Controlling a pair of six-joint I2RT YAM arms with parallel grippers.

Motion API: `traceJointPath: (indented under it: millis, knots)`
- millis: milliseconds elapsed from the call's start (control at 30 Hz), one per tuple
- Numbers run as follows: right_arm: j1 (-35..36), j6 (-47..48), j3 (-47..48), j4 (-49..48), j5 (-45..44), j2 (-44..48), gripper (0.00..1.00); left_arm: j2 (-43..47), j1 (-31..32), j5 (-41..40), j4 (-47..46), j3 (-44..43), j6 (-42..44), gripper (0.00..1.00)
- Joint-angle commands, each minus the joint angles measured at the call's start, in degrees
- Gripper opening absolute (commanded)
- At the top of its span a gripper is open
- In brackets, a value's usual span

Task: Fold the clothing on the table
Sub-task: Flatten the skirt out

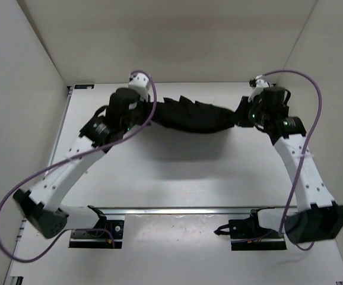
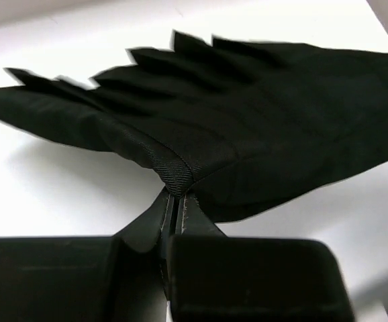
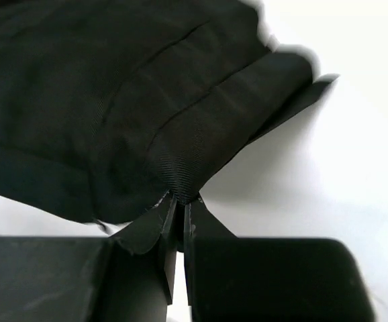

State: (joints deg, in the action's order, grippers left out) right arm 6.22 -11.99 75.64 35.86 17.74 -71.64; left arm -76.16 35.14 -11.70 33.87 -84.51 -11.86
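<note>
Skirt (image 1: 189,116): black and pleated, strung left to right across the far part of the white worktop (image 1: 177,178), between the two arms. Its middle sags toward the near side, and a soft shadow lies on the worktop just near of it. Pointed pleat ends stand out along its far edge. Whether the sagging middle touches the worktop cannot be told.

Left hand (image 2: 176,199): closed, pinching a ribbed corner of the band at the skirt's left end. The cloth fans away from the pinch, with shadow on the worktop beneath it.

Right hand (image 3: 179,201): closed, pinching the ribbed band at the skirt's right end. The cloth spreads up and to the left from the grip.

Metal rail (image 1: 177,209): runs along the near edge, between the arm bases.
</note>
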Motion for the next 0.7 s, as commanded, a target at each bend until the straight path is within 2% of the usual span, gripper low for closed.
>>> traceJointPath:
  millis: [0, 33, 100, 167, 233, 267, 400, 467, 533, 567, 667]
  knots:
    - [3.1, -0.1, -0.6, 5.8, -2.5, 12.1, 0.0, 10.8, 4.6, -5.9, 7.2, 4.3, -2.8, 0.0]
    - [3.5, -0.3, -0.1, 6.2, -1.3, 14.3, 0.0, 14.2, 5.0, -5.8, 7.6, 4.7, -3.4, 0.0]
    - [3.5, -1.9, 4.1, 6.9, 0.2, 14.6, 0.0, 17.5, 1.0, -4.7, 8.6, 3.7, -4.6, 0.0]
    - [1.1, -2.1, 8.5, 7.2, 3.9, 10.7, 0.0, 17.6, -3.5, -1.4, 7.7, 0.2, -4.1, 0.0]
    - [-0.4, -1.4, 12.1, 5.2, 5.5, 7.1, 0.0, 14.6, -4.6, -2.5, 6.9, -1.9, -2.7, 0.0]
    - [-0.5, -0.7, 13.4, 4.6, 5.7, 3.5, 0.0, 12.0, -4.8, -3.8, 6.6, -2.5, -2.2, 0.0]
    - [-3.3, 0.1, 15.9, 1.6, 7.2, -7.5, 0.0, 2.7, -10.3, 4.8, 1.2, 0.0, -4.1, 0.0]
    - [-4.0, -0.4, 16.2, -2.1, 8.0, -12.2, 0.0, -1.9, -11.6, 5.7, -2.7, 0.0, -3.9, 0.0]
    - [-5.3, 0.1, 20.3, -2.0, 8.5, -17.6, 0.0, -10.3, -12.3, 5.3, -2.4, -5.8, -3.4, 0.0]
    - [-5.2, 0.8, 24.8, -1.1, 8.4, -21.5, 0.0, -12.4, -12.5, 5.2, -1.7, -7.9, -2.6, 0.0]
    - [-5.0, 2.4, 40.8, 3.8, 6.2, -29.2, 0.01, -20.9, -12.2, 3.8, 2.7, -21.7, -0.4, 0.0]
